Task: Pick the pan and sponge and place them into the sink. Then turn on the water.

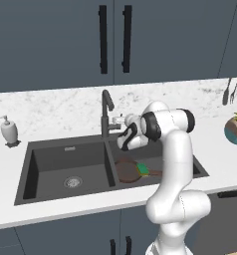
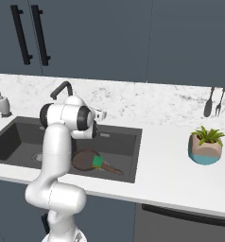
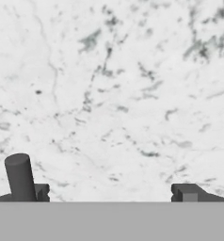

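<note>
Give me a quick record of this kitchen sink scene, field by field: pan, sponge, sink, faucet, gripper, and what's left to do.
pan: round reddish-brown frying pan lying in the right basin, handle pointing right
sponge: small green-topped sponge resting on the pan's right edge
sink: dark grey double-basin sink, left basin holds only its drain
faucet: dark curved faucet behind the divider, no water visible
gripper: open two-finger gripper, empty, raised beside the faucet and facing the marble backsplash
remaining: turning on the water
</note>
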You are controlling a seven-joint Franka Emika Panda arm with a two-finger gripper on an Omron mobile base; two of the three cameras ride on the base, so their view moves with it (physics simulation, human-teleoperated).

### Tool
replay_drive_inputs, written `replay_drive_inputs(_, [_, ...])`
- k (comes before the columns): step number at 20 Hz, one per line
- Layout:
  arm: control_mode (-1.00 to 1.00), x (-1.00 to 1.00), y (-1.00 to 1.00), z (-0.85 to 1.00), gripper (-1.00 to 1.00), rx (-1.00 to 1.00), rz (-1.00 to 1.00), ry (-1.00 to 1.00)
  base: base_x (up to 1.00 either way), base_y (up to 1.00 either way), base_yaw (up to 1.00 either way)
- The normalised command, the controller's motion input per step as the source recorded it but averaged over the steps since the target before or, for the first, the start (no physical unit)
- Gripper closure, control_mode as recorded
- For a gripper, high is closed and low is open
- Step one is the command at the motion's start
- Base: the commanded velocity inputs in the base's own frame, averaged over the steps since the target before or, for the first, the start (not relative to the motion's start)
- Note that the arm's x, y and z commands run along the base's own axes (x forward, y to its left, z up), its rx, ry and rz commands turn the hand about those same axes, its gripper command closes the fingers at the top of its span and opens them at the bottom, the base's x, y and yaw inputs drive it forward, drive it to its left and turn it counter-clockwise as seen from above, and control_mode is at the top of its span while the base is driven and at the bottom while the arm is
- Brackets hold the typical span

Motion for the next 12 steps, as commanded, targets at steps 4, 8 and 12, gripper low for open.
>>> replay_drive_inputs(4, [-1.00, 0.00, -0.98, 0.00, -1.00, 0.07, 0.00, 0.00, 0.00, 0.00, 0.00])
replay_drive_inputs(8, [-1.00, 0.00, -0.98, 0.00, -1.00, 0.07, 0.00, 0.00, 0.00, 0.00, 0.00])
replay_drive_inputs(12, [-1.00, 0.00, -1.00, 0.00, -1.00, 0.07, 0.03, 0.00, 0.00, 0.00, 0.00])
